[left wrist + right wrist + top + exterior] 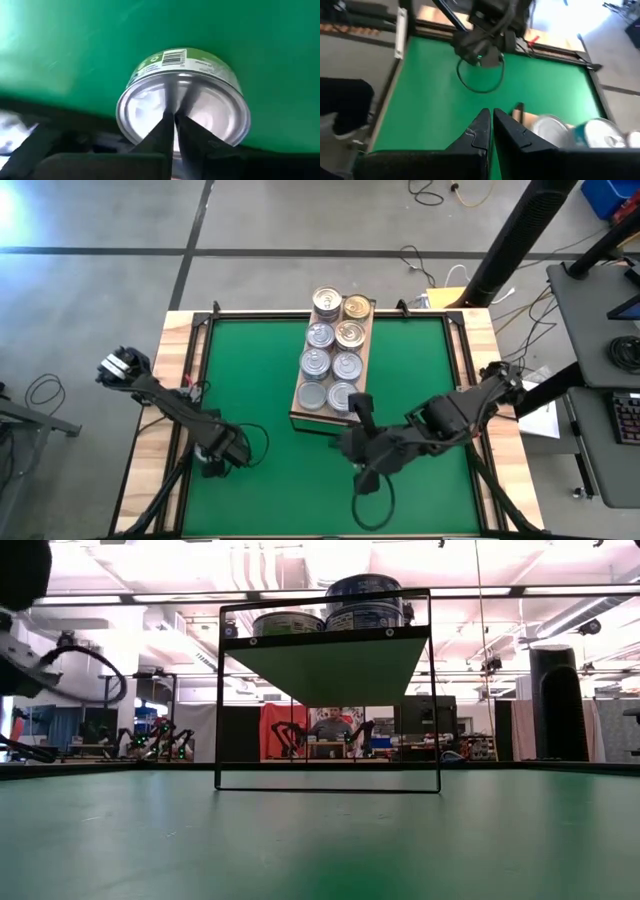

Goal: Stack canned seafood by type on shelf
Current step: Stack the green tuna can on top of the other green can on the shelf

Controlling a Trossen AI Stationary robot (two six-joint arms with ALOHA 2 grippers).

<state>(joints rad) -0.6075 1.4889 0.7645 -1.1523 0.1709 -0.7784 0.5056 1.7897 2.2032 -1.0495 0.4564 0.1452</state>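
Several cans stand in two rows on the shelf in the middle of the green mat; most have silver tops and two have gold ones. One can with a green label lies on the mat near its left edge, silver face up. My left gripper is shut right over that face. In the high view this can is hidden beneath my left gripper. My right gripper is shut and empty, up in the air by the shelf's near end. My left gripper points steeply down with its shut fingertips over the middle of the can's silver face. Nothing sits between the fingers. Whether the tips touch the face, I cannot tell.
The shelf is a raised board on a thin black frame, with open mat beneath and around it. A pale wooden frame borders the mat. Cables lie on the floor beyond the far edge.
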